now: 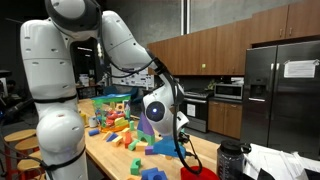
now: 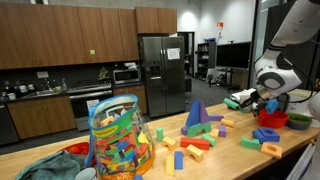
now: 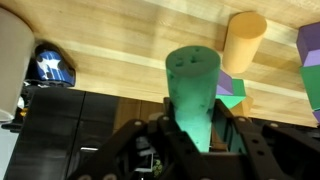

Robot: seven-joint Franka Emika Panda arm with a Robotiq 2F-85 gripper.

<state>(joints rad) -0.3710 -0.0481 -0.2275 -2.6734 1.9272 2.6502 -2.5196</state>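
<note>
Cylinder (image 3: 198, 92), green, between jaws, tabletop (image 3: 110, 55) edge close.

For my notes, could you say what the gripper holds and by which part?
The gripper holds a green cylindrical block around its middle.

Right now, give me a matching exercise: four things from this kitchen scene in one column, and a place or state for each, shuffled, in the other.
1. green cylinder
2. yellow cylinder
3. clear bag
4. refrigerator

A. beside the wooden cabinets
B. clamped in the gripper
C. on the counter, apart from the gripper
D. stuffed with coloured blocks

Pairs: 1-B, 2-C, 3-D, 4-A
</note>
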